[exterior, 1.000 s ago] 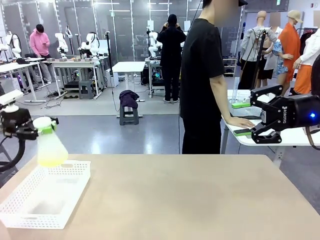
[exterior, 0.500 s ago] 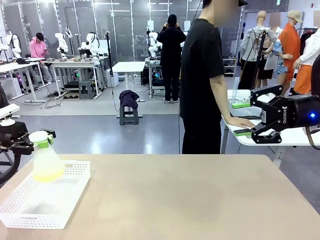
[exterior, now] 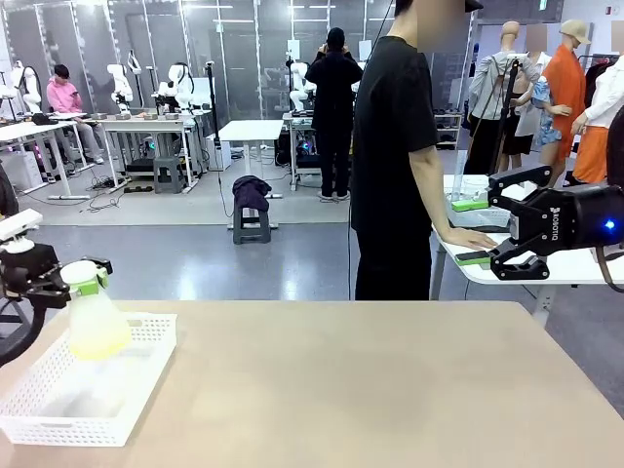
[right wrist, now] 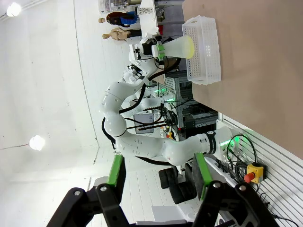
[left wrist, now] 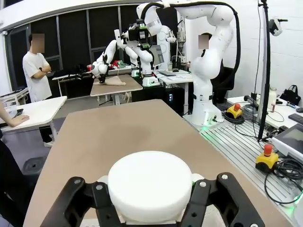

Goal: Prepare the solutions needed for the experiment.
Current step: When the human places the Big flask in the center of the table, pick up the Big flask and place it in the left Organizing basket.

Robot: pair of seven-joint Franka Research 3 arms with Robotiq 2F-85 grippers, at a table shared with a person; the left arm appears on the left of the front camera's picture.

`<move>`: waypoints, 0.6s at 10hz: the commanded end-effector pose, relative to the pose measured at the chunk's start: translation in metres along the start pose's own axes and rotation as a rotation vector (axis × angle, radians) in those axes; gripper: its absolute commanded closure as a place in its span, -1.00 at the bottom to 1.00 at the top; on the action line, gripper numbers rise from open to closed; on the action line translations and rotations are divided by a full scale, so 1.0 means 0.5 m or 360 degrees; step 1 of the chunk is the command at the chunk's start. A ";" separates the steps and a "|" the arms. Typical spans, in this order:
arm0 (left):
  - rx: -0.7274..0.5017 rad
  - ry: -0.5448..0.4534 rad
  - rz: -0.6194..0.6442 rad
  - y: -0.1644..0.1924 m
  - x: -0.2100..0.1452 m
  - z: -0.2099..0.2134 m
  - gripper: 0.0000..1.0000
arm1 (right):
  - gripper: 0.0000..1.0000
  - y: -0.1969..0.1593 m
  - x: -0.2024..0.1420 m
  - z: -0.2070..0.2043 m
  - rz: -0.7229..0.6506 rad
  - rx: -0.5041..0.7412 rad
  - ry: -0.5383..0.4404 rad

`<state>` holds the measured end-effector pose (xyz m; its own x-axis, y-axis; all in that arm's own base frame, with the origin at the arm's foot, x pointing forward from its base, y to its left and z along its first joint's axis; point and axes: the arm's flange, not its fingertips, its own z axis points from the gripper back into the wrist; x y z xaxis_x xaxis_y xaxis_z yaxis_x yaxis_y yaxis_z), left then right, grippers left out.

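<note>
Front: left gripper (exterior: pixel 68 278) clamped on neck of frosted conical flask w/ yellow-green liquid (exterior: pixel 95 323), over white plastic basket (exterior: pixel 58 414) at bench's left edge, right gripper (exterior: pixel 492 226) jaws apart; left wrist: flask top between fingers (left wrist: pixel 90 201); right wrist: green-padded fingers (right wrist: pixel 117 170) apart.

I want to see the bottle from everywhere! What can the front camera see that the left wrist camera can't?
Only the front view shows the yellow-green liquid in the flask, the white basket under it, and the open right gripper. Both views show the flask's round white top from above. Both show the left gripper shut on the flask's neck, and the tan table.
</note>
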<state>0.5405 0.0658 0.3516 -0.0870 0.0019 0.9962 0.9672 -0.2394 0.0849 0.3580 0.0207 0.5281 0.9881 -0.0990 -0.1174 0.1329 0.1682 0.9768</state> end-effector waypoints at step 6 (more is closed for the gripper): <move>-0.0016 -0.0013 -0.0047 -0.009 -0.114 0.009 0.59 | -0.44 0.004 -0.001 0.000 0.0013 0.0010 0.0000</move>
<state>0.5437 0.0680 0.2926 -0.0927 0.0329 0.9952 0.9670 -0.2351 0.0978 0.3580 0.0207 0.5281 0.9881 -0.0990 -0.1174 0.1329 0.1682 0.9767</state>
